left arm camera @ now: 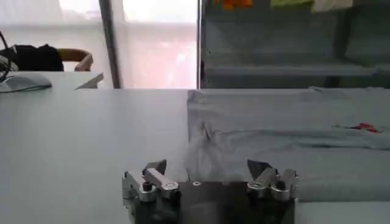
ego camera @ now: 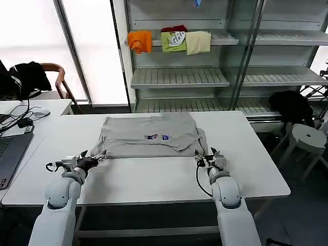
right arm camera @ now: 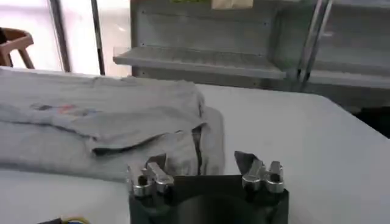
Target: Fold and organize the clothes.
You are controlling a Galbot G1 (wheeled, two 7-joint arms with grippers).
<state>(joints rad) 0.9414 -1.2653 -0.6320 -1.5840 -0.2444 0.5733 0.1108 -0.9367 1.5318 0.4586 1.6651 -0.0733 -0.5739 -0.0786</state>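
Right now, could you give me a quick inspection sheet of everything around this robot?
Surface: white table, bare in front.
Job's things: grey shirt, partly folded, lying at the table's middle.
Clutter: laptop on the side desk.
Grippers: left gripper open at the shirt's near left corner; right gripper open at its near right corner.
Cables: black cable looping by the right wrist.
Surroundings: shelving holding small garments; white stool.

A lab or office: white table (ego camera: 154,174), metal shelving (ego camera: 205,77) (garments on top), laptop (ego camera: 10,154), cables (ego camera: 18,120), bright windows (ego camera: 31,31).
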